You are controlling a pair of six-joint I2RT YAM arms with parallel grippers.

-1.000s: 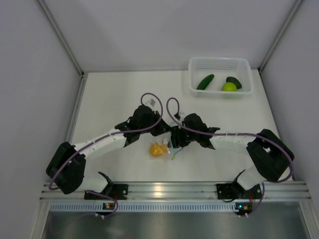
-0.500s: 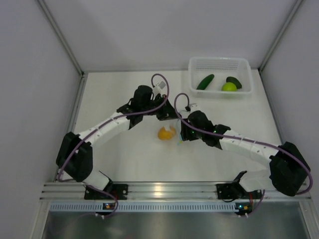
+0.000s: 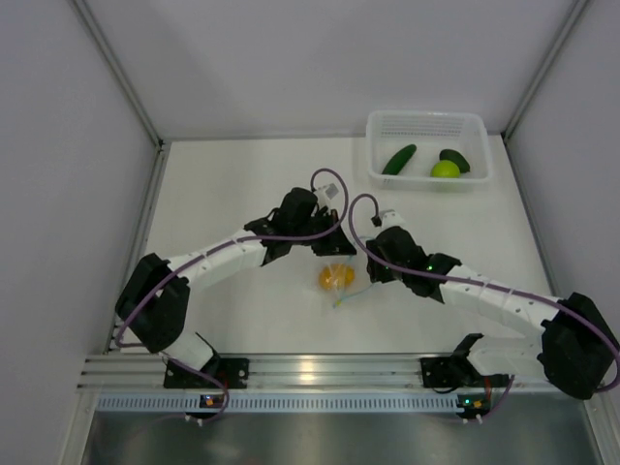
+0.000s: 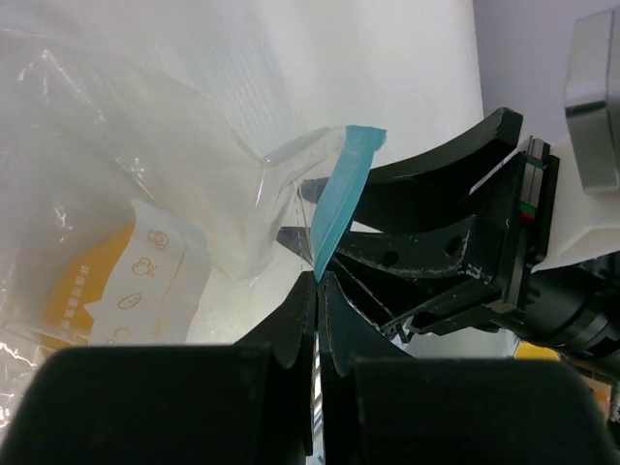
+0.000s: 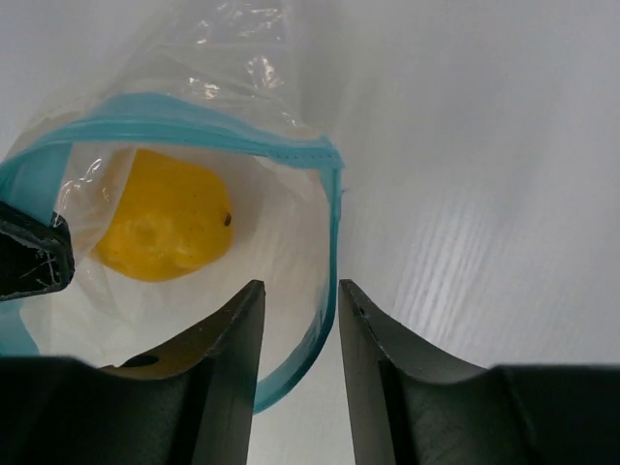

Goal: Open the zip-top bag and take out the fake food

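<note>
The bag (image 3: 341,288) is seen on the table (image 3: 223,194) between the two grippers, near the middle of the top view, with the orange (image 5: 165,218) lying inside it. The left gripper (image 4: 317,291) is pressed together on the bag's blue zip strip (image 4: 344,189); in the left wrist view the strip is pinched between the two fingertips and rises from them, with clear crinkled plastic spread out to the left. A white printed label (image 4: 155,266) is seen on the bag wall, partly covering the orange behind it. The right gripper (image 5: 298,291) is spread: a clear gap is seen between its fingers, and one side of the bag's rim runs down into that gap without being squeezed. In the right wrist view the bag's mouth is shown gaping, the blue strip forming a loop around the opening, and the orange is seen through it, resting at the left of the bag's inside. A black fingertip of the left gripper is visible at the left edge of that view, at the rim. The white basket (image 3: 426,121) is placed at the far right of the table, well apart from the bag. In it the cucumber (image 3: 398,159) is laid at the left, and the lime ball (image 3: 445,170) at the right, touching the dark oval (image 3: 457,158) just behind it.
</note>
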